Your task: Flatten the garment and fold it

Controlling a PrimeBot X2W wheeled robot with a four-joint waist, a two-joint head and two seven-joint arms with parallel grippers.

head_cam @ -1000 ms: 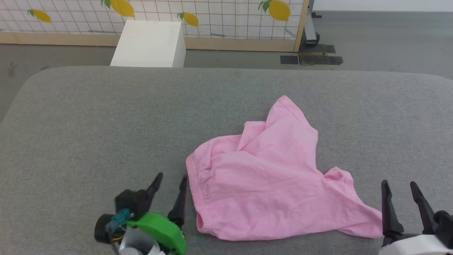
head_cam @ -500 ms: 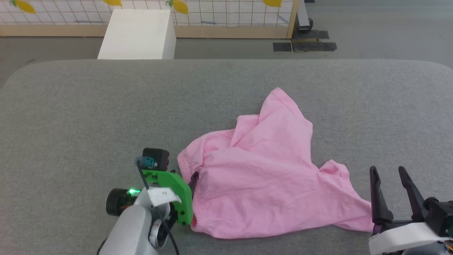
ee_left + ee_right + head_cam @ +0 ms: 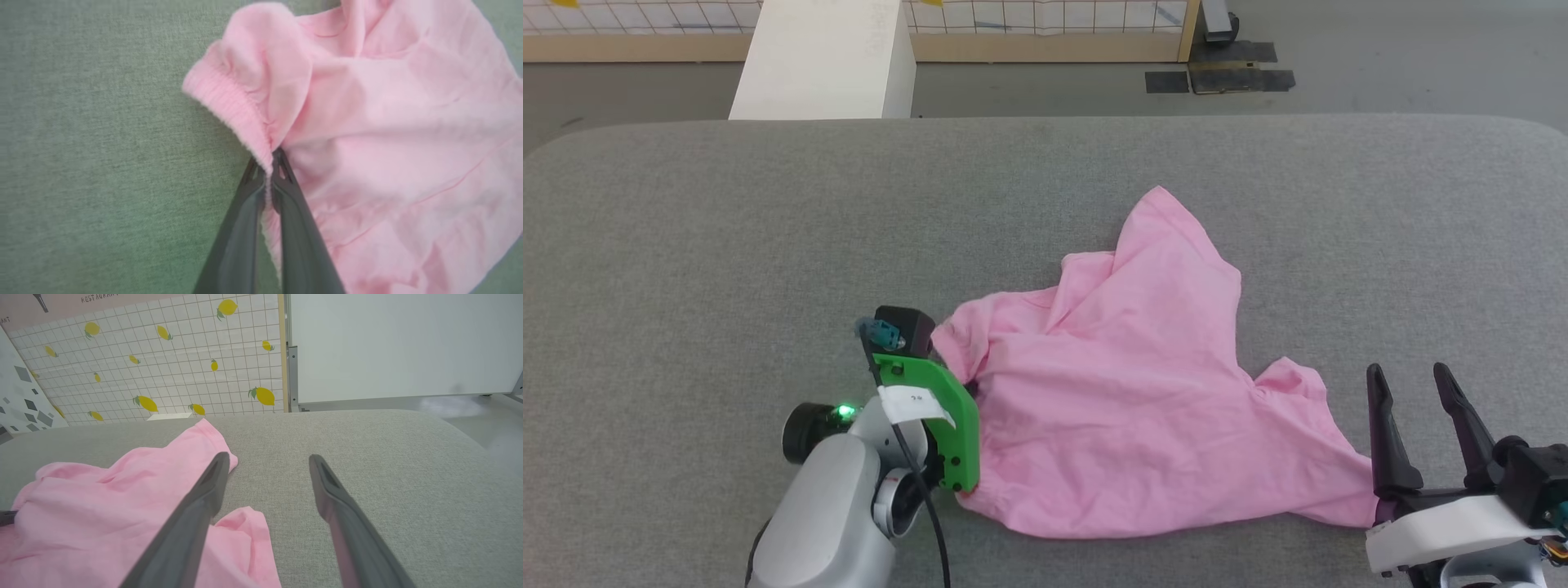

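Grey tabletop (image 3: 686, 245): garment (image 3: 1127, 408) crumpled, unfolded (flattening barely begun). Left gripper (image 3: 267, 163) fingers clamp its elastic edge (image 3: 229, 106). Right gripper (image 3: 1409, 371) fingers wide, empty.

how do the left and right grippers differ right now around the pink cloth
The dark-fingered left gripper is shut on the gathered band of the wrinkly light-pink cloth garment; the right gripper is open, holding nothing. The left gripper sits at the garment's banded edge, the right gripper by its opposite corner. The left gripper's mount is green, the right gripper's white. Both have two long dark fingers.
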